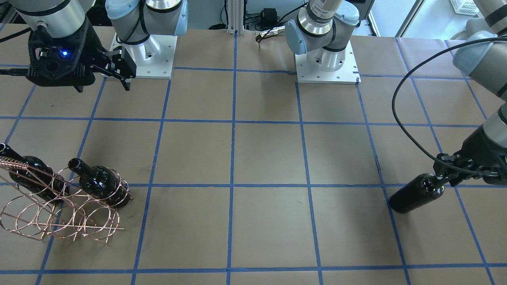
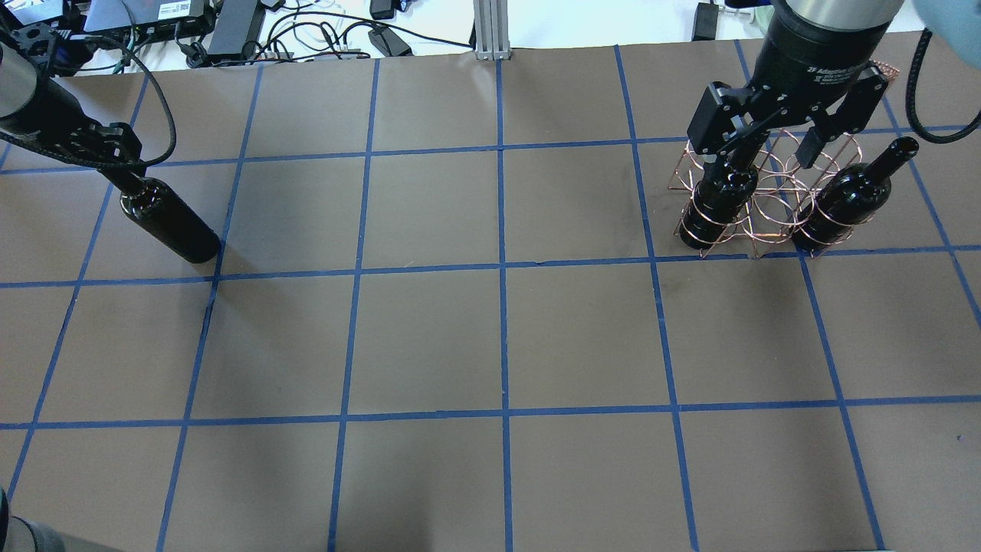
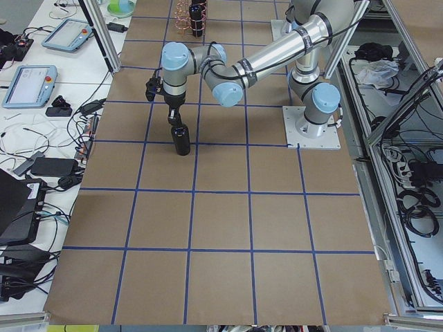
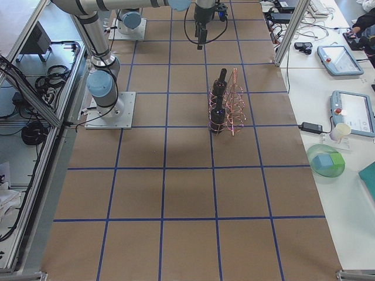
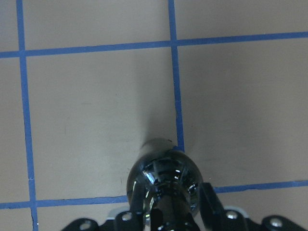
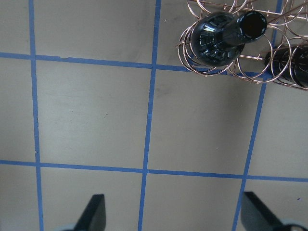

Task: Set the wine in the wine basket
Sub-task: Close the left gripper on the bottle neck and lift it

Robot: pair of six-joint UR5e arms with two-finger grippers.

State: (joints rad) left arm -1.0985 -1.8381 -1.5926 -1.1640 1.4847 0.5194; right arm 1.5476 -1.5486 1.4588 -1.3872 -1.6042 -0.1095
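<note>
My left gripper (image 2: 121,167) is closing on the neck of a near-black wine bottle (image 2: 175,228), which stands upright at the table's left side. I cannot tell whether its base touches the paper. The left wrist view looks straight down on the gripper (image 5: 168,217) and the bottle's shoulder (image 5: 163,175). The copper wire wine basket (image 2: 769,205) stands at the far right with two dark bottles (image 2: 718,201) (image 2: 849,198) in it. My right gripper (image 2: 766,149) hangs open and empty high up beside the basket. In its wrist view (image 6: 173,216) the basket (image 6: 240,67) is at the top edge.
The table (image 2: 498,337) is brown paper with a blue tape grid. The two arm bases (image 1: 326,59) (image 1: 144,55) are bolted at the robot's side. Cables and power supplies (image 2: 306,31) lie beyond the far edge. Tablets (image 4: 345,58) sit on a side bench.
</note>
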